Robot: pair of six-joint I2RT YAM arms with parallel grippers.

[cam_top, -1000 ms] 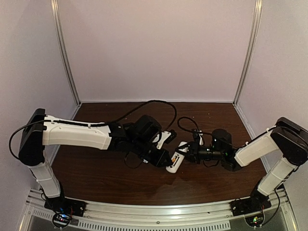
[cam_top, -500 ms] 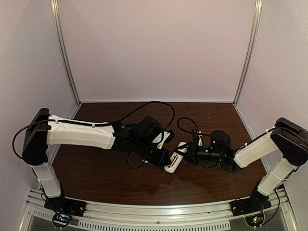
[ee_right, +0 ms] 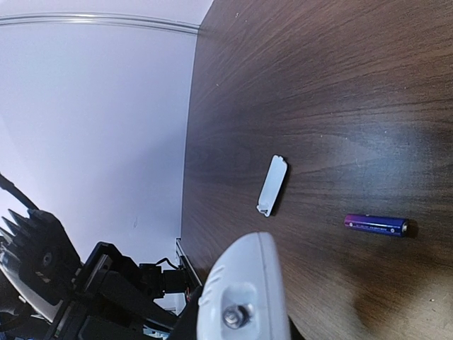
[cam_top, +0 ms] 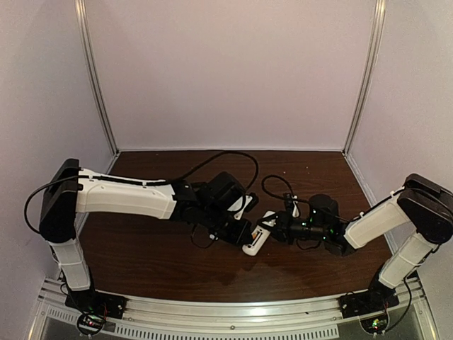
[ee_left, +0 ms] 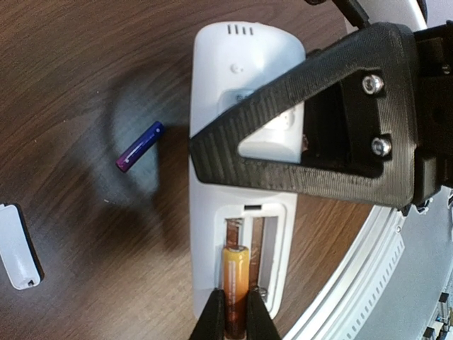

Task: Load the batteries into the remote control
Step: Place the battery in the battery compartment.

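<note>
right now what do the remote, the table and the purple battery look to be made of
Remote control: white moulded plastic, smooth, with moulded slots.
Table: dark wood or wood-look laminate; grain lines show, cannot tell which.
Purple battery: glossy foil-like wrap, likely over metal, with a bright streak along it.

white remote control [ee_left: 237, 60] back-up, battery recess open; orange battery [ee_left: 236, 273] held by the left gripper at one slot, not yet seated; purple-blue battery [ee_left: 139, 146] lying loose just beside the remote, not touching
</note>
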